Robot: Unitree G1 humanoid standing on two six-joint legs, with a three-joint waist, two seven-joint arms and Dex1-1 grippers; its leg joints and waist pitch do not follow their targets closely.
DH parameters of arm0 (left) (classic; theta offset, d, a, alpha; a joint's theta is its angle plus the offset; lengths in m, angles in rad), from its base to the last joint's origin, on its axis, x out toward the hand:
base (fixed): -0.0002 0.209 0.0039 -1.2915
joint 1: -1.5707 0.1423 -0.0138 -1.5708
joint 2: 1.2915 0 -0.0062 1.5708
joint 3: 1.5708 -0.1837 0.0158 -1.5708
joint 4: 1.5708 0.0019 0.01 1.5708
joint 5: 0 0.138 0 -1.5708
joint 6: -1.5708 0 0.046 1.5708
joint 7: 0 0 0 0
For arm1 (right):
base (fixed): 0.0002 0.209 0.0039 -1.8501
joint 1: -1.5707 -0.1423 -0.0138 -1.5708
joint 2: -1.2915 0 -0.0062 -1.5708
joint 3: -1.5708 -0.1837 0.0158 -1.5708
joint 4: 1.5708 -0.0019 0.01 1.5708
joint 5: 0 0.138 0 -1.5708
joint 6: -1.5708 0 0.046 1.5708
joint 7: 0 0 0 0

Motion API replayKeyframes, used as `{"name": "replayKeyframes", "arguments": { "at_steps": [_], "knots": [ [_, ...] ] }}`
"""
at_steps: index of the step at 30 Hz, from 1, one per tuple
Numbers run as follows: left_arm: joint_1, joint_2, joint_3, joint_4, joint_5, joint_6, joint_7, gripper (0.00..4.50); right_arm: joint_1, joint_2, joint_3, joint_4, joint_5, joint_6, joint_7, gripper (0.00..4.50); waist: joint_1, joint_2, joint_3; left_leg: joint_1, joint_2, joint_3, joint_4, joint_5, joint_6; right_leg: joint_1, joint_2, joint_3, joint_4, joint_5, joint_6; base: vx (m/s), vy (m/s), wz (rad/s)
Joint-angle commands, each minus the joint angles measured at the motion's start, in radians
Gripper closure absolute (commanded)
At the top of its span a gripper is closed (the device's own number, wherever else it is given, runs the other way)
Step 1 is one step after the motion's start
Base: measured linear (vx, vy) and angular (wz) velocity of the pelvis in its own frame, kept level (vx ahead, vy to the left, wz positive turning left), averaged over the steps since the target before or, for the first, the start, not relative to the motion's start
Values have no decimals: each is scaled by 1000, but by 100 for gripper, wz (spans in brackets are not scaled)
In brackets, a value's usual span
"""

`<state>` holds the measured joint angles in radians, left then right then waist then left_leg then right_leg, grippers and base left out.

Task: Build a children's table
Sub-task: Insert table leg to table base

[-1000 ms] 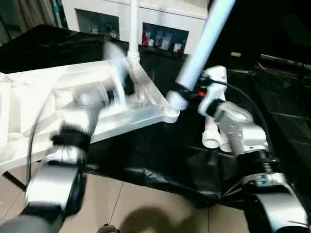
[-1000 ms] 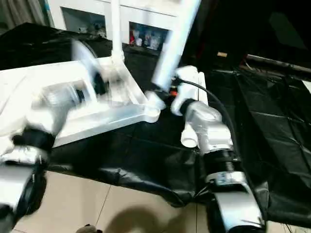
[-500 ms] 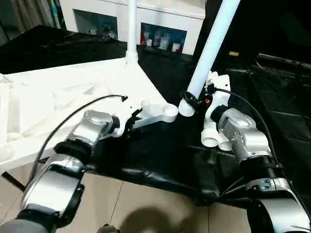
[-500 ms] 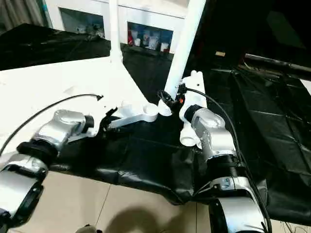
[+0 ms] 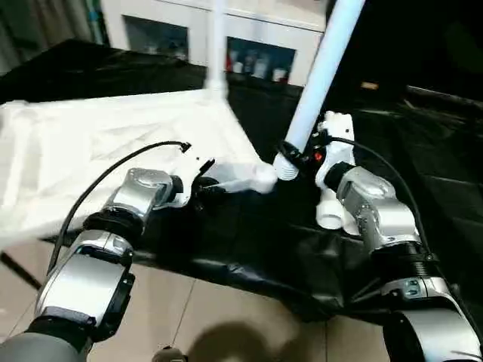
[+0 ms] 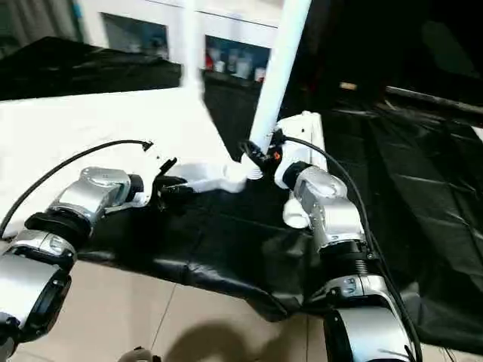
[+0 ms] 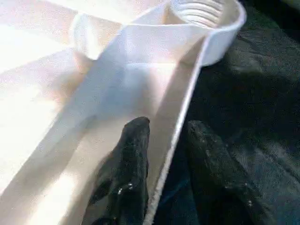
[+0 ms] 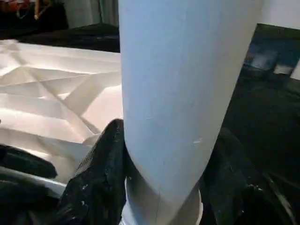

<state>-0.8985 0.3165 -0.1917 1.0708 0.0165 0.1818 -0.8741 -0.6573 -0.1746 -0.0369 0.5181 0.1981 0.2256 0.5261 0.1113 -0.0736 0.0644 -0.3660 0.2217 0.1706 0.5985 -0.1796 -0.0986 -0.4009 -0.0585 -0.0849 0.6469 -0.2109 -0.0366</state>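
Observation:
The white tabletop (image 5: 113,143) lies underside up on the black-sheeted worktable (image 5: 249,234). One white leg (image 5: 217,45) stands upright in its far corner. My left gripper (image 5: 202,175) straddles the tabletop's rim just short of the near corner socket (image 7: 206,18). One finger (image 7: 133,178) rests on the ribbed inside and the other sits outside over the black sheet, with a narrow gap to the rim. My right gripper (image 5: 298,154) is shut on a tilted leg (image 5: 324,60). That leg's lower end hangs right beside the socket (image 5: 263,177).
Two more white legs (image 5: 332,211) lie on the black sheet under my right wrist. A white shelf cabinet (image 5: 249,53) stands behind the worktable. The worktable's front edge drops to a tiled floor (image 5: 226,317). Crumpled black sheeting covers the right side.
My left arm swung down from above the tabletop to its rim, and the fingers have drawn closer around it. The right gripper still holds the leg by the socket. The camera shifted a little.

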Motion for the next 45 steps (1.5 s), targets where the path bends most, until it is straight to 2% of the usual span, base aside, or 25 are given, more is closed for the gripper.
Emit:
{"name": "replayKeyframes", "arguments": {
  "at_steps": [1, 2, 6, 8, 16, 17, 18, 19, 20, 21, 22, 23, 24, 25, 28, 32, 36, 37, 38, 41, 42, 43, 45],
  "knots": [
    [-13, -10, -9, 5, 10, -18, -38, 342, 16, -14, -3, -33, 0, -3, 13, 265, -1, 20, -83, 18, 14, 1, -60, -65, 17, 72, -84, 63, -62, 93, -229, 0, 0, 0],
    [-13, -10, -9, 7, 11, -19, -43, 346, 17, -14, -2, -35, 1, -1, 17, 265, -1, 21, -83, 17, 15, 1, -61, -62, 16, 72, -85, 63, -61, 94, -228, 0, 0, 0],
    [6, 8, -36, -11, 35, -37, -84, 366, 28, -16, 18, -63, 15, 28, 61, 265, 0, 17, -83, 14, 14, 0, -61, -55, 22, 75, -86, 62, -61, 99, -220, 0, 0, 0],
    [33, 31, -70, -36, 59, -80, -132, 372, 48, -23, 39, -103, 41, 73, 121, 265, -1, 16, -81, 14, 14, -1, -63, -60, 26, 75, -86, 62, -64, 82, -213, 0, 0, 0],
    [150, 113, -148, -203, 83, -143, -302, 380, 129, -89, 102, -206, 73, 171, 254, 265, 0, 21, -78, 18, 23, -1, -69, -106, -4, 68, -90, 63, -69, 15, -201, 0, 0, 0],
    [150, 113, -148, -203, 83, -143, -302, 381, 129, -89, 102, -206, 73, 171, 254, 265, -1, 20, -76, 18, 22, 0, -69, -109, -5, 67, -88, 64, -70, 8, -199, 0, 0, 0],
    [171, 122, -150, -238, 77, -137, -317, 381, 136, -97, 105, -209, 71, 182, 261, 265, 0, 25, -76, 20, 20, 1, -68, -126, -11, 63, -89, 64, -73, -18, -195, 0, 0, 0],
    [175, 125, -150, -248, 75, -134, -322, 381, 137, -99, 106, -210, 70, 184, 263, 265, -3, 21, -76, 18, 23, -1, -70, -132, -17, 66, -91, 64, -71, -29, -194, 0, 0, 0],
    [187, 130, -149, -274, 68, -125, -335, 381, 141, -103, 110, -215, 66, 194, 270, 265, -4, 22, -72, 20, 19, 1, -70, -150, -20, 62, -88, 64, -80, -77, -183, 0, 0, 0],
    [195, 133, -148, -294, 62, -117, -342, 381, 144, -106, 113, -218, 63, 200, 275, 265, -4, 20, -71, 19, 20, 0, -71, -162, -25, 64, -91, 65, -82, -115, -175, 0, 0, 0],
    [195, 133, -148, -294, 62, -117, -342, 381, 144, -106, 113, -218, 63, 200, 275, 265, -3, 22, -68, 23, 20, 1, -72, -174, -26, 58, -90, 65, -89, -153, -166, 0, 0, 0],
    [203, 136, -146, -315, 56, -107, -350, 381, 147, -111, 115, -224, 64, 216, 279, 265, -4, 17, -67, 23, 19, 1, -73, -182, -27, 58, -89, 65, -91, -172, -161, 0, 0, 0],
    [208, 138, -145, -328, 54, -102, -353, 381, 150, -116, 119, -229, 67, 228, 287, 265, -3, 19, -68, 24, 21, -1, -74, -185, -30, 60, -91, 65, -90, -193, -155, 0, 0, 0],
    [214, 141, -145, -343, 53, -97, -357, 381, 153, -120, 122, -235, 71, 241, 292, 265, -3, 20, -65, 26, 21, 0, -75, -197, -29, 56, -90, 65, -95, -213, -149, 0, 0, 0],
    [222, 143, -141, -363, 43, -86, -367, 383, 157, -121, 128, -229, 76, 250, 304, 265, -4, 18, -66, 26, 22, -2, -76, -199, -31, 57, -91, 65, -95, -225, -145, 0, 0, 0],
    [229, 144, -130, -397, 41, -75, -366, 383, 155, -118, 153, -205, 75, 252, 325, 265, -4, 15, -68, 24, 20, -1, -75, -180, -25, 57, -88, 64, -92, -196, -150, 0, 0, 0],
    [231, 144, -121, -415, 39, -94, -367, 385, 150, -116, 148, -217, 81, 262, 324, 265, -4, 17, -68, 25, 21, -2, -76, -179, -26, 57, -89, 64, -91, -190, -150, 0, 0, 0],
    [229, 147, -121, -420, 40, -104, -370, 329, 149, -116, 146, -221, 82, 265, 324, 265, -4, 17, -68, 24, 20, -2, -76, -178, -26, 58, -88, 64, -92, -190, -148, 0, 0, 0],
    [216, 151, -119, -427, 36, -92, -372, 315, 151, -117, 144, -235, 84, 274, 324, 265, -3, 20, -68, 26, 20, -1, -76, -180, -27, 57, -88, 65, -92, -185, -150, 0, 0, 0],
    [200, 158, -117, -440, 29, -90, -395, 308, 158, -118, 147, -250, 86, 280, 326, 265, -3, 20, -68, 24, 20, -2, -77, -181, -30, 58, -90, 65, -92, -189, -151, 0, 0, 0],
    [199, 159, -117, -441, 30, -93, -396, 285, 158, -118, 147, -251, 86, 281, 327, 265, -2, 25, -68, 24, 20, -4, -77, -181, -33, 59, -90, 64, -91, -185, -153, 0, 0, 0],
    [197, 164, -120, -446, 36, -114, -398, 271, 163, -119, 150, -258, 86, 282, 328, 265, -5, 24, -69, 22, 20, -4, -78, -179, -35, 60, -89, 64, -91, -169, -154, 0, 0, 0],
    [193, 172, -127, -452, 43, -135, -412, 274, 169, -121, 152, -268, 88, 284, 331, 265, -7, 25, -70, 21, 19, -3, -77, -173, -34, 62, -87, 64, -88, -136, -159, 0, 0, 0]
  ]
}}
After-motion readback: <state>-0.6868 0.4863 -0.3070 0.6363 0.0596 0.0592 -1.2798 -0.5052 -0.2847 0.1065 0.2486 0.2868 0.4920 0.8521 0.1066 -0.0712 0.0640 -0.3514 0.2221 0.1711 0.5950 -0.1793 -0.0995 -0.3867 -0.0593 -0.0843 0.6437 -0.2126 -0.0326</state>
